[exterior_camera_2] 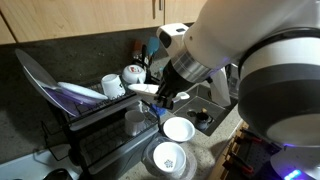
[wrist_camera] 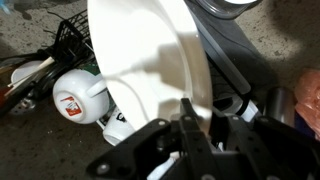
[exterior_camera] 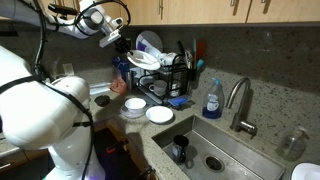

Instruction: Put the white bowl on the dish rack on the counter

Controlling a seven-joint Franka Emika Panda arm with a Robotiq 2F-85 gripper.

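Observation:
My gripper (wrist_camera: pixel 190 122) is shut on the rim of the white bowl (wrist_camera: pixel 150 50), which fills the middle of the wrist view, tilted on edge. In an exterior view the bowl (exterior_camera_2: pixel 144 89) shows edge-on at my gripper (exterior_camera_2: pixel 163 97), above the upper tier of the black wire dish rack (exterior_camera_2: pixel 100 130). In an exterior view my gripper (exterior_camera: pixel 113 40) hangs over the near end of the rack (exterior_camera: pixel 165 80), which stands on the speckled counter (exterior_camera: pixel 265 95). The bowl itself is easy to make out there.
Two shallow white dishes (exterior_camera: pixel 135 105) (exterior_camera: pixel 160 114) lie on the counter in front of the rack. A white mug with a red mark (wrist_camera: pixel 78 98) sits in the rack. A blue soap bottle (exterior_camera: pixel 212 100), a faucet (exterior_camera: pixel 240 105) and the steel sink (exterior_camera: pixel 225 155) are beside it.

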